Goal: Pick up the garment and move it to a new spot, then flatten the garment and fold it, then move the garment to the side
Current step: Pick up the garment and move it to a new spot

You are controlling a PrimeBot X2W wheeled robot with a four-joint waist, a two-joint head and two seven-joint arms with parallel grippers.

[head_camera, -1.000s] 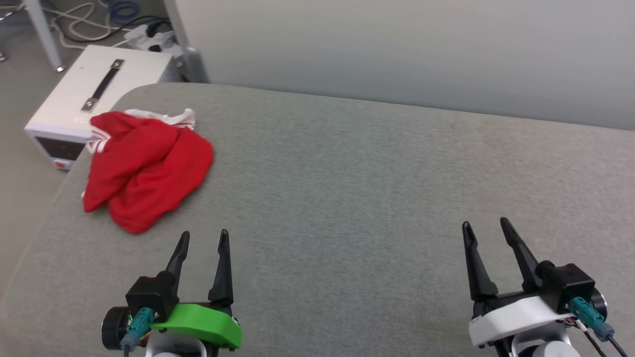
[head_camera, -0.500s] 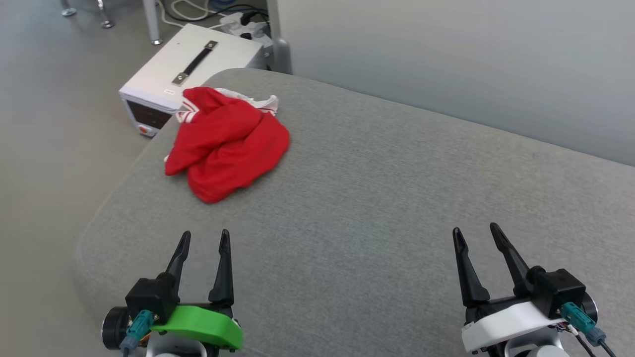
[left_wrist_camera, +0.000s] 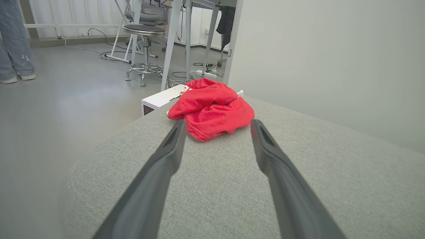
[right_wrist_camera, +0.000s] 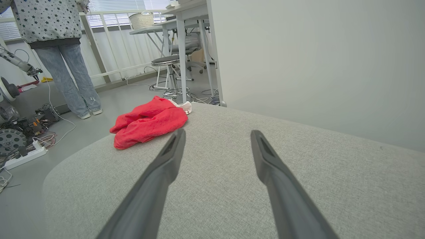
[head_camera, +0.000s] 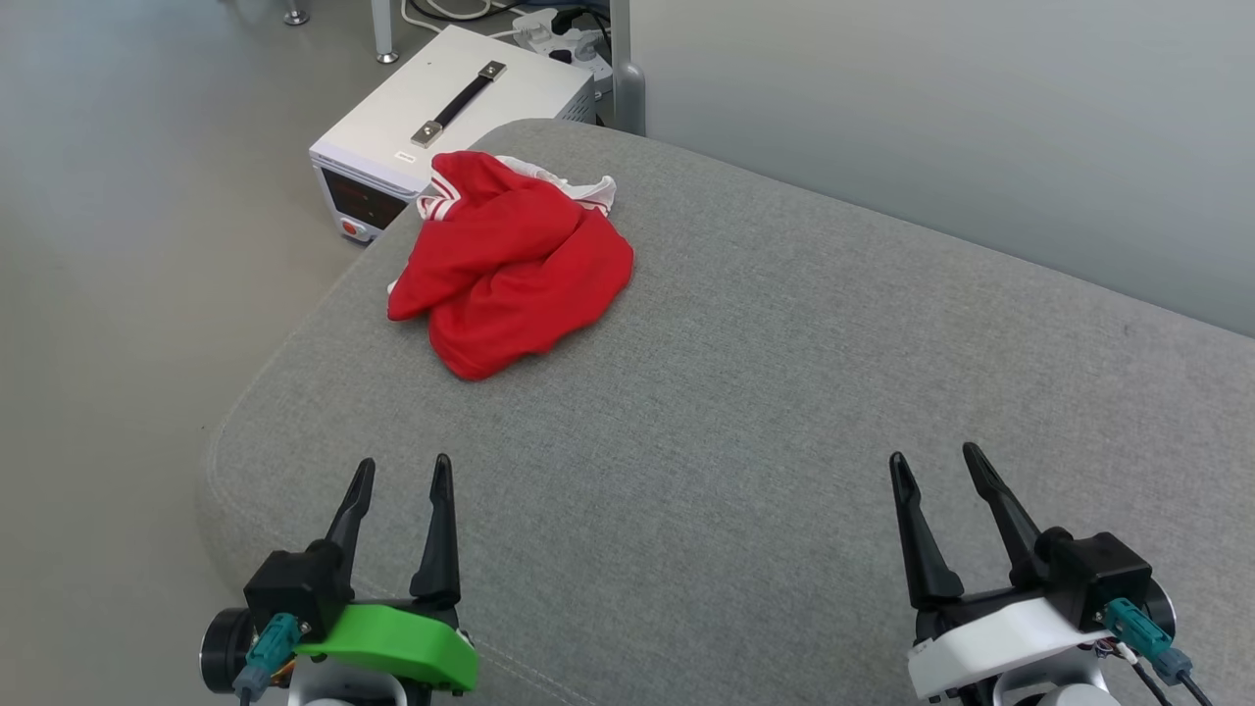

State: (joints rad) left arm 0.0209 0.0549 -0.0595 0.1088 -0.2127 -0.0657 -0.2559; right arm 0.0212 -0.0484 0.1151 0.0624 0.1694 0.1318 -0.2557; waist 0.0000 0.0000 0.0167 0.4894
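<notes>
My left tool (head_camera: 404, 461) and right tool (head_camera: 932, 453) both stand spread and empty, over the near part of the grey padded surface (head_camera: 765, 373). I judge the first step, the pick-up, is not yet begun. The garment (head_camera: 510, 265) lies crumpled near the surface's far left corner, at one o'clock from my left tool and ten o'clock from my right, well apart from both. Next I should reach the left tool forward onto a raised fold.
</notes>
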